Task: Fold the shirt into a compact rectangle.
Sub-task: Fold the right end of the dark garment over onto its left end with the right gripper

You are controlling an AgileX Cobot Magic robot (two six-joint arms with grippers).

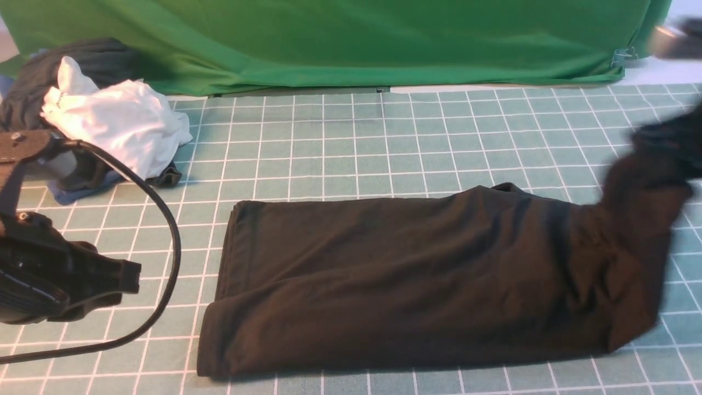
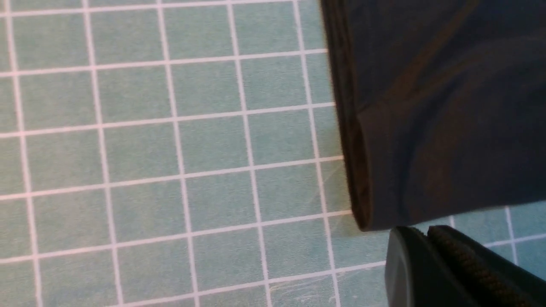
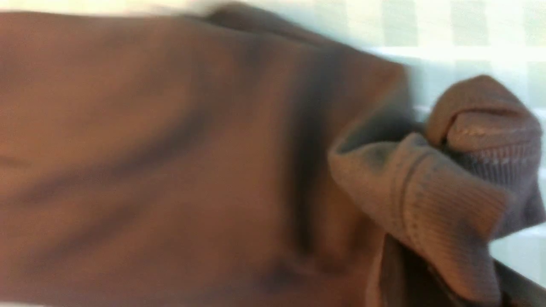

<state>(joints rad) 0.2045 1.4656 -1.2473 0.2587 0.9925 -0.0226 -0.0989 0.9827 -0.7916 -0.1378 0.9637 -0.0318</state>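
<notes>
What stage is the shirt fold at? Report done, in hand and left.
Done: the shirt lies on the grid mat as a long narrow band, sides apparently folded in.
In hand: the right gripper, blurred, is shut on the shirt's right end, lifting it off the mat; ribbed fabric bunches in its wrist view. The left gripper is shut, empty, beside the left end.
Left: bringing that end over to shorten the band into a rectangle.
</notes>
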